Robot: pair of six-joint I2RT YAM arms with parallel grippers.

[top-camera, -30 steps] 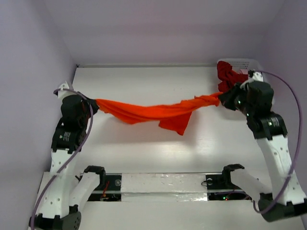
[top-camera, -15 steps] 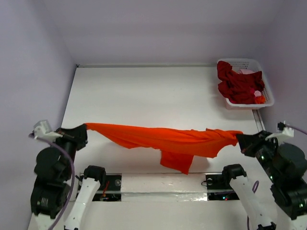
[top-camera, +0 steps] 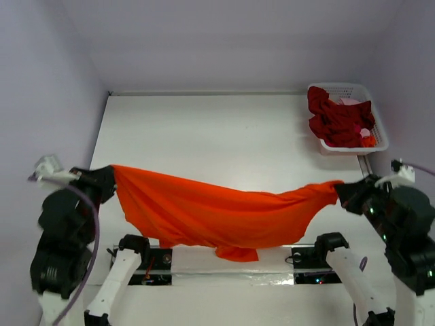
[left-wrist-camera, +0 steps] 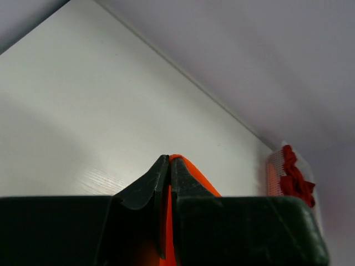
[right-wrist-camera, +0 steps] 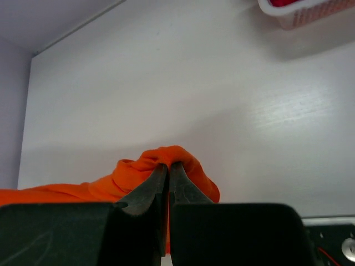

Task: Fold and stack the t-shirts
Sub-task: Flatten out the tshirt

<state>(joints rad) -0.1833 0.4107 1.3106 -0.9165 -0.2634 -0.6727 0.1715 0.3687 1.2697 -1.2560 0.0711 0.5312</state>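
A bright orange t-shirt hangs stretched between my two grippers over the table's near edge, sagging in the middle. My left gripper is shut on its left end; the left wrist view shows orange cloth pinched between that gripper's jaws. At the shirt's right end my right gripper is shut too, and in the right wrist view bunched orange cloth wraps its tips. Dark red t-shirts and a pinkish one lie in the white basket at the far right.
The white basket stands in the table's back right corner against the wall. Lilac walls close in the left, back and right sides. The arm bases sit along the near edge, under the hanging shirt.
Both arms have pulled back from the table's middle to the near edge, carrying the orange shirt. It has spread wider and now drapes over the near edge.
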